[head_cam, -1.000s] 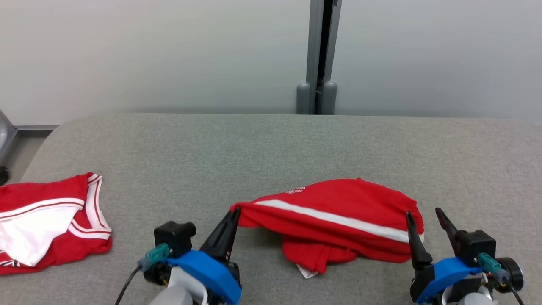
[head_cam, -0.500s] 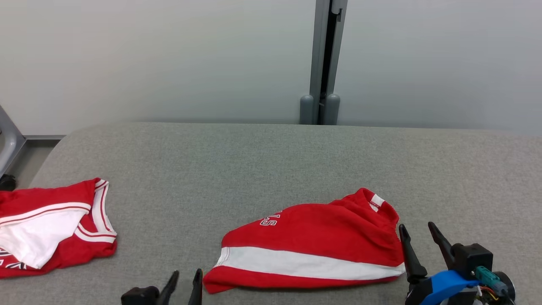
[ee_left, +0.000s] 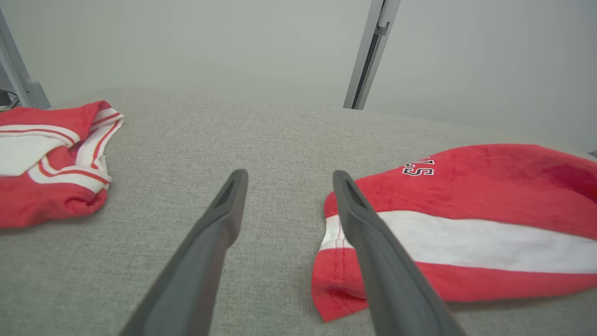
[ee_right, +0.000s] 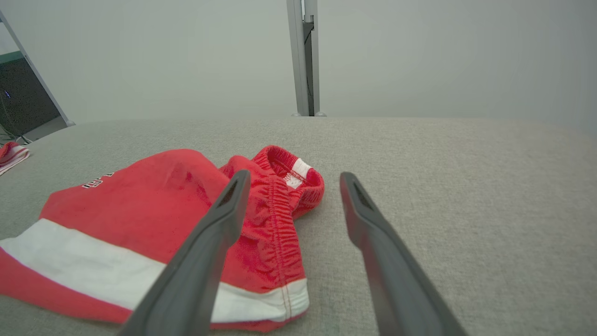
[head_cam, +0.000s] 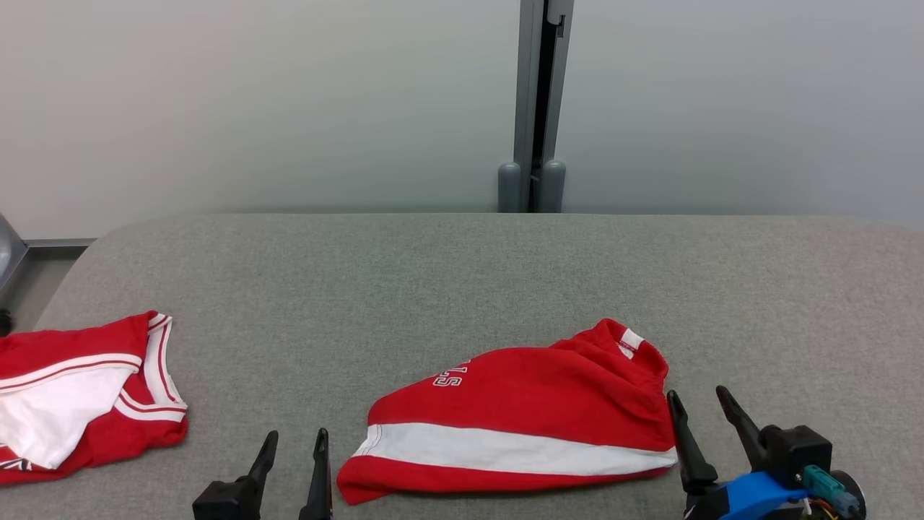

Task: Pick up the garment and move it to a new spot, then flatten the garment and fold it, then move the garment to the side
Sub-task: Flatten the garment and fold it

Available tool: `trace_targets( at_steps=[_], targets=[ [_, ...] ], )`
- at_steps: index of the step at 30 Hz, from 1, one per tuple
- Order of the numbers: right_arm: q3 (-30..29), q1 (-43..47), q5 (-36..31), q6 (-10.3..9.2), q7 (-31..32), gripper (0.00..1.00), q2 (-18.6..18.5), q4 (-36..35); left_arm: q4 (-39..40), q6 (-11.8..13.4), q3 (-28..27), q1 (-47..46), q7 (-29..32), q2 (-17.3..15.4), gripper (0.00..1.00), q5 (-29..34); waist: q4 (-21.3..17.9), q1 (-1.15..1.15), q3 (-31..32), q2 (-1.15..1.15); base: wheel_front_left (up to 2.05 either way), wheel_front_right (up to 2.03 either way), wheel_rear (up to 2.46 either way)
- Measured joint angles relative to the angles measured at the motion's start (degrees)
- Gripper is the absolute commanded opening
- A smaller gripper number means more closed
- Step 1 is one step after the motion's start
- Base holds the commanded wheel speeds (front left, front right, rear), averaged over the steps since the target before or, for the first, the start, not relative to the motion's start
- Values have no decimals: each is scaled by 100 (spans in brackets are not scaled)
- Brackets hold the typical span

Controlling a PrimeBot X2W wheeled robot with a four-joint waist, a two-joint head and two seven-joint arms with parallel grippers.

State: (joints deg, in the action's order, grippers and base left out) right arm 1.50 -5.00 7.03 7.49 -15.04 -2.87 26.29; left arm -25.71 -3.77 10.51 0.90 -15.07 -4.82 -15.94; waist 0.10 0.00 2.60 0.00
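Red garment (head_cam: 520,419) on grey table (head_cam: 433,289), left claw (head_cam: 297,433), right claw (head_cam: 696,391) parted at its ends

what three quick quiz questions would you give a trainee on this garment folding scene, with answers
1. True or false: the left gripper grips the red shorts.
2. Where on the grey pad lies the second red-and-white garment? A: its far left; B: behind the shorts; C: on the shorts.
3. Fill in: the right gripper has its fingers ____.
Key: 1 false; 2 A; 3 open.

second garment (head_cam: 79,390): cut by left edge | lettering (head_cam: 450,375) on garment (head_cam: 520,426): partly hidden
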Motion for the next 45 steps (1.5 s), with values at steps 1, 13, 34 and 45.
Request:
trace_targets(
  at_steps=[1, 13, 34, 45],
  targets=[
    [2, 0, -1, 0, 0, 100, 0, 21, -3, -37, -48, 10, 0, 24, 100, 42, -6, 0, -6, 0, 0, 0, 0],
    [-55, -169, -303, 0, 0, 100, 0, 1356, -147, -290, -149, 48, 0, 169, 100, 242, 182, 0, -145, 0, 0, 0, 0],
    [882, -289, 100, 0, 0, 100, -199, 1433, -156, -361, -76, 79, 0, 185, 100, 137, 160, 0, -279, 0, 0, 0, 0],
    [1608, -14, 604, 0, 0, 100, -653, 802, -146, -363, -71, 79, 0, 185, 100, 138, 111, 0, -212, 0, 0, 0, 0]
  ],
)
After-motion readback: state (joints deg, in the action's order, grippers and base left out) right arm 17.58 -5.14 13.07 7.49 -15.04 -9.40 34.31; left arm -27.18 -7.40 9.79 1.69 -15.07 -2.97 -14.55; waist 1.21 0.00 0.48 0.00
